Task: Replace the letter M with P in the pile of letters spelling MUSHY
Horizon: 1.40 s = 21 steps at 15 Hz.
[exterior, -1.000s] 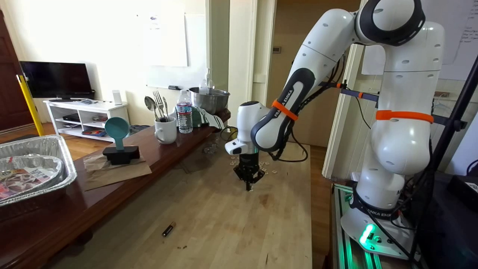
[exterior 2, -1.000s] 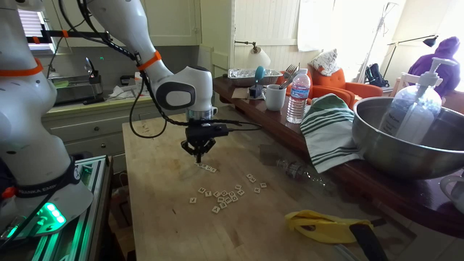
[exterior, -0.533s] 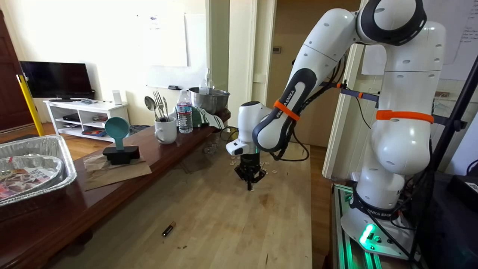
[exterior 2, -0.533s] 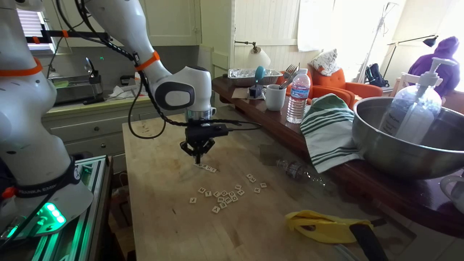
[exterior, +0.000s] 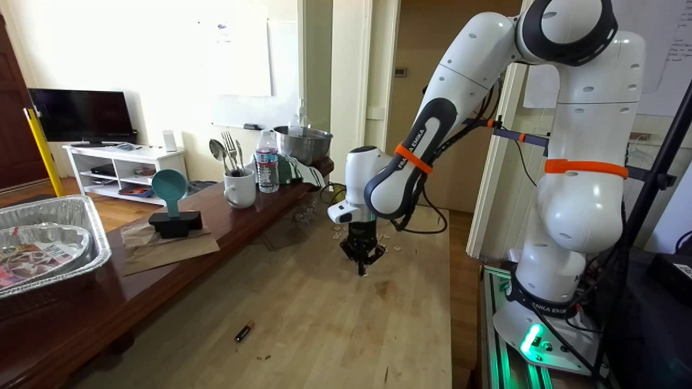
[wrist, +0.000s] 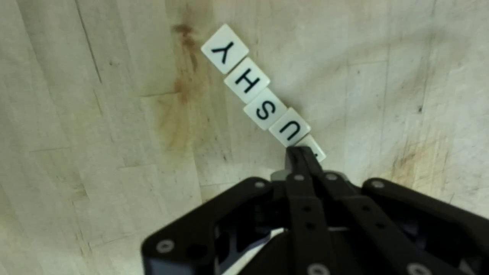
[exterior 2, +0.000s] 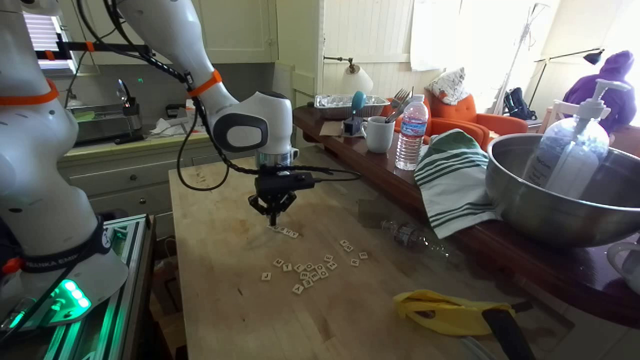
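In an exterior view the wooden table (exterior 2: 235, 315) fills the middle, a dark ledge (exterior 2: 565, 266) along its right. The arm (exterior 2: 172, 32) reaches in from the left; a steel bowl (exterior 2: 545, 215) sits on the ledge. The gripper (wrist: 300, 149) points down at the table, narrow, its fingers (wrist: 300, 191) pressed together. Nearer lies a scatter of letter tiles (exterior 2: 314, 275); beyond it a slanting row (wrist: 265, 109) reads, from its near right end, Y, H, S, U. Past U, the end tile (wrist: 313, 145) is partly hidden by the fingertips, its letter unreadable; I cannot tell whether they touch it.
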Each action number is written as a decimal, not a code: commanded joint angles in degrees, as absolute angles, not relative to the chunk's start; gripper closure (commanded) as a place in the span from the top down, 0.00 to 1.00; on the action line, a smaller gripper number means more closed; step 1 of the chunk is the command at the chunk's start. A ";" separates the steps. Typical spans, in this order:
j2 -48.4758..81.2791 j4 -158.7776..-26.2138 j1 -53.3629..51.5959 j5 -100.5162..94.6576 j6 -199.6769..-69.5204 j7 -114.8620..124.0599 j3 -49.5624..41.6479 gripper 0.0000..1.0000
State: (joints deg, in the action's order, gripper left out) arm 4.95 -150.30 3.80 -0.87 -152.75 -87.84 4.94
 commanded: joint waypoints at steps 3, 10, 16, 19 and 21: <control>3.23 -151.13 3.30 1.59 -151.68 -89.85 4.26 0.00; 1.58 -151.11 3.00 0.44 -150.44 -87.77 3.41 0.00; -0.76 -151.34 2.79 -2.86 -150.69 -78.03 1.54 0.00; -1.31 -150.97 2.75 -3.83 -149.82 -73.22 1.00 0.33; -1.72 -151.07 2.71 -4.25 -149.78 -70.53 0.79 0.49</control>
